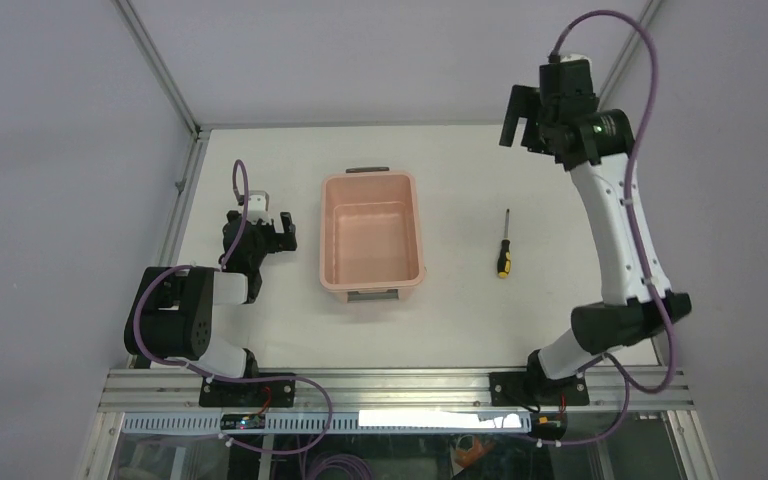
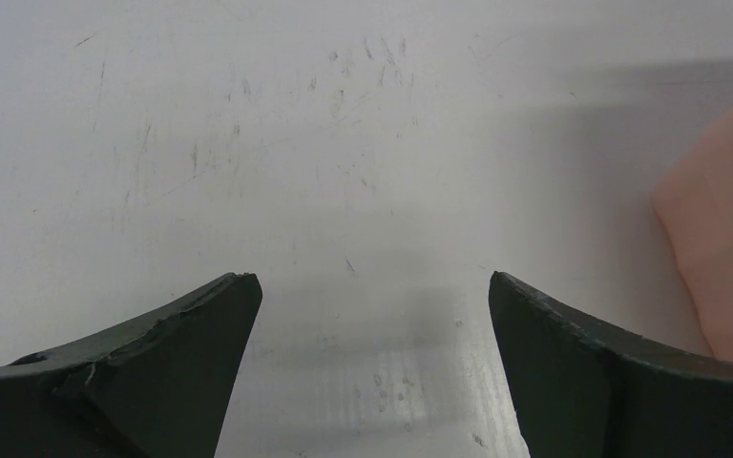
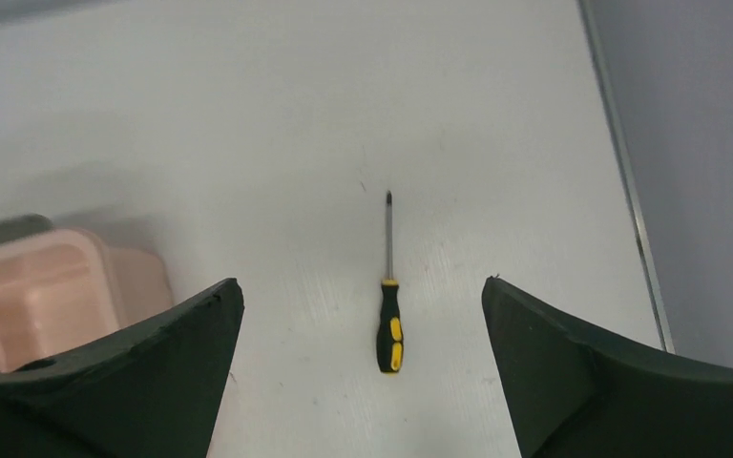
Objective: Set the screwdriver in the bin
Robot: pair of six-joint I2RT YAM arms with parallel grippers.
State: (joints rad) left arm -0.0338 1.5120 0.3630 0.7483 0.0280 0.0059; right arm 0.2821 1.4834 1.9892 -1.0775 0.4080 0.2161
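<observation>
The screwdriver [image 1: 503, 250] lies flat on the white table to the right of the bin, its yellow-and-black handle towards the near edge and its thin shaft pointing away. The salmon-pink bin [image 1: 417, 232] stands in the middle of the table with nothing in it. My right gripper [image 1: 528, 125] is open and empty, raised high beyond the screwdriver. In the right wrist view the screwdriver [image 3: 389, 320] lies far below between the open fingers of the gripper [image 3: 363, 286], with the bin [image 3: 48, 286] at the left. My left gripper [image 1: 258, 222] is open and empty, low over the table left of the bin.
In the left wrist view the open gripper [image 2: 372, 286] faces scratched bare table, with the bin's wall [image 2: 725, 258] at the right edge. A metal frame rail [image 1: 175, 200] runs along the table's left side, and grey walls close in the back and right.
</observation>
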